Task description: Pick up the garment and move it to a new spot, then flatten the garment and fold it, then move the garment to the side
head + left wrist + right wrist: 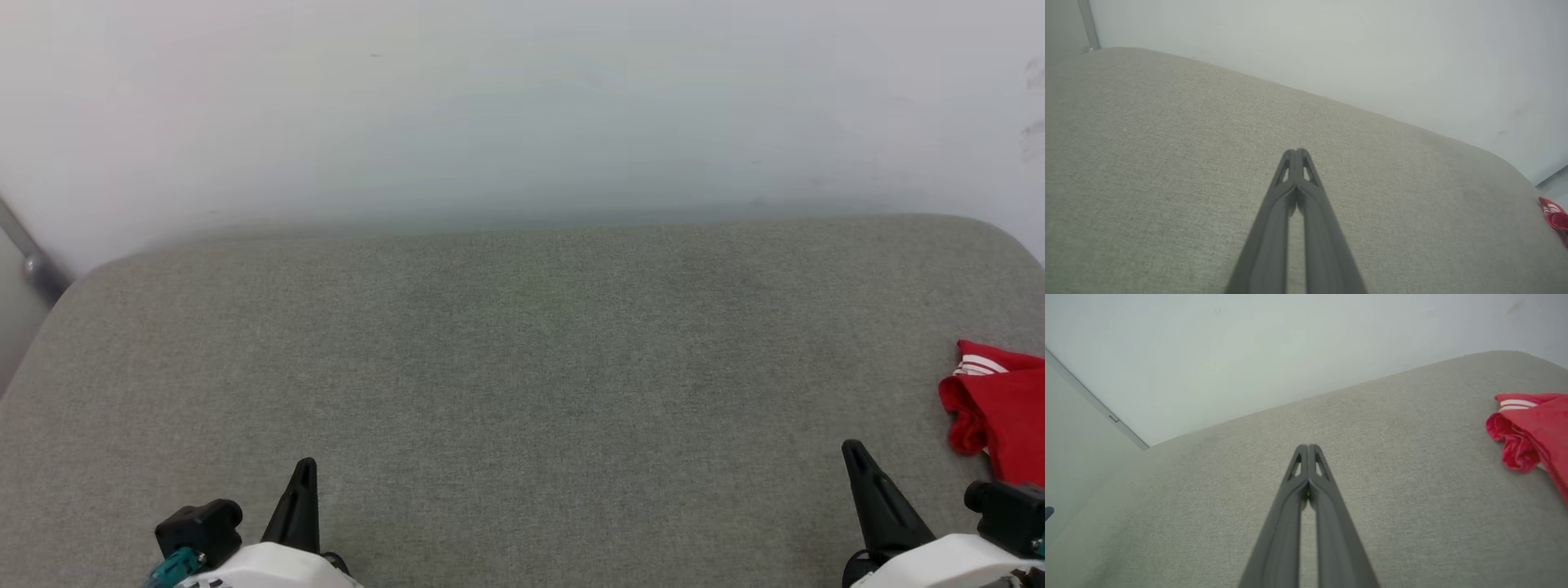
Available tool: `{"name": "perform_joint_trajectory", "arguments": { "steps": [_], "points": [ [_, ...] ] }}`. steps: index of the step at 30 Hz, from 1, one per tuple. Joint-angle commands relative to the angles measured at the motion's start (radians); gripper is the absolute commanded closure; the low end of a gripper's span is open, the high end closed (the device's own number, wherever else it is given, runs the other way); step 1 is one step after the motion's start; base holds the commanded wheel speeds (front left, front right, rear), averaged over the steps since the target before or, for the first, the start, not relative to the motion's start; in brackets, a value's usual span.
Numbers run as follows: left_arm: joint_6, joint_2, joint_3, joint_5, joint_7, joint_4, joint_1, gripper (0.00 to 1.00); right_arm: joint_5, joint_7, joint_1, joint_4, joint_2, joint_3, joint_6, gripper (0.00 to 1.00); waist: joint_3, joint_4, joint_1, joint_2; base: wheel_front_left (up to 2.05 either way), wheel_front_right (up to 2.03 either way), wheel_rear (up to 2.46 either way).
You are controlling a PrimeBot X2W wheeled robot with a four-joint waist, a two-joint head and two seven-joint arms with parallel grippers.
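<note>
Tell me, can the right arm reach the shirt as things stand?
Probably yes. The shirt lies bunched near the right gripper, a little to its right, with bare cushion between them and nothing in the way. The gripper is shut, so it must open first.

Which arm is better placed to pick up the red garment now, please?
The right arm. The garment lies crumpled at the right edge of the cushion, close beside the right gripper; the left gripper sits far across it. Both are shut.

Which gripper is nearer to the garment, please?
The right. The right gripper is close to the garment, just to its left; the left gripper is far off across the grey cushion, also on its left.
</note>
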Motion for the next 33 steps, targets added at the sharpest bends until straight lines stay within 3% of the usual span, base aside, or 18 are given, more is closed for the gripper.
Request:
{"name": "perform_joint_trajectory", "arguments": {
  "steps": [1,33],
  "points": [
    [-0.013,-0.003,0.024,-0.04,0.012,-0.006,-0.033,1.0,0.054,-0.005,-0.038,-0.001,-0.007,-0.001,0.0,1.0,0.001,0.001,0.0,0.0,0.0,0.0,0.0],
    [-0.135,-0.094,0.173,-0.393,0.124,0.04,-0.081,1.0,0.526,-0.008,-0.13,0.122,-0.012,-0.013,0.0,1.0,0.016,0.01,0.0,0.0,0.0,0.0,0.0]
  ]
}}
